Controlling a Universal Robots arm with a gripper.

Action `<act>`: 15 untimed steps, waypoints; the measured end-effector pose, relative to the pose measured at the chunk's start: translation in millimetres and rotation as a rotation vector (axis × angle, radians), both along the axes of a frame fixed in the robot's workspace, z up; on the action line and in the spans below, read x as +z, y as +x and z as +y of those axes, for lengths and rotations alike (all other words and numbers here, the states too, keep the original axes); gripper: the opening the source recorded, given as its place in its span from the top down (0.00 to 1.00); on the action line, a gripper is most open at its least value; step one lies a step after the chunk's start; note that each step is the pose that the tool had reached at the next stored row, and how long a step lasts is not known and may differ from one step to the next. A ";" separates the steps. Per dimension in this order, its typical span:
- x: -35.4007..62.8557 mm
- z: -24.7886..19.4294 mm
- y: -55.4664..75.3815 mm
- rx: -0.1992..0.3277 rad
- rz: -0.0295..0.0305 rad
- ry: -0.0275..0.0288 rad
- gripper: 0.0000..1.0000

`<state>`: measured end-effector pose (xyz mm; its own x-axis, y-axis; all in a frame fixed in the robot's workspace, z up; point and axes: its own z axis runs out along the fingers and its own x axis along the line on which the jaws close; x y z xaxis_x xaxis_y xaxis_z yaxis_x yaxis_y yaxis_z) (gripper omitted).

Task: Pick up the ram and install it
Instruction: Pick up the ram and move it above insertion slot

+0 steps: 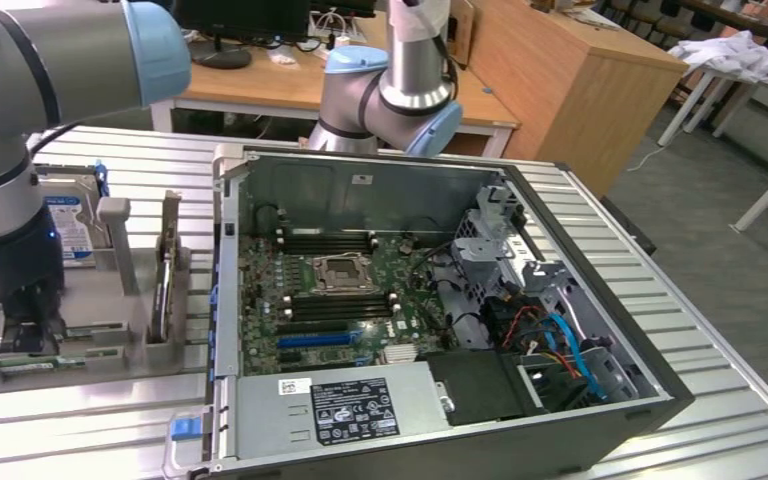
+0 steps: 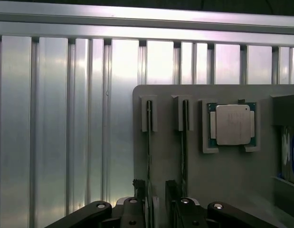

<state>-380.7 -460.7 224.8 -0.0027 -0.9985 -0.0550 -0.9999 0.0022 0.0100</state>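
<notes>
Gripper, jaws apart, sits low over a grey holder at nine o'clock from the open computer case; the ram stands on edge there, beside a twin stick, its end by the jaws

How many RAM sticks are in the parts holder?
2. Both stand edge-on in neighbouring slots of the grey holder: one ram farthest from the CPU chip, the other ram beside it.

The end effector is black; beneath it lies a grey tray on the silver, ribbed worktop. Near it the CPU chip is silver on green (edged in pale grey), and beyond, the hard drive carries blue.
</notes>
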 end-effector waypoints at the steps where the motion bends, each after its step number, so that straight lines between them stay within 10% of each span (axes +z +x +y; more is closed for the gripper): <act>1: -1.1 0.0 0.0 0.000 -0.0001 0.0001 0.69; 15: -7.3 0.5 0.2 0.000 -0.0005 0.0003 0.69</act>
<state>-380.5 -460.2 217.5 -0.0026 -0.9985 -0.0553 -1.0000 0.0021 0.0095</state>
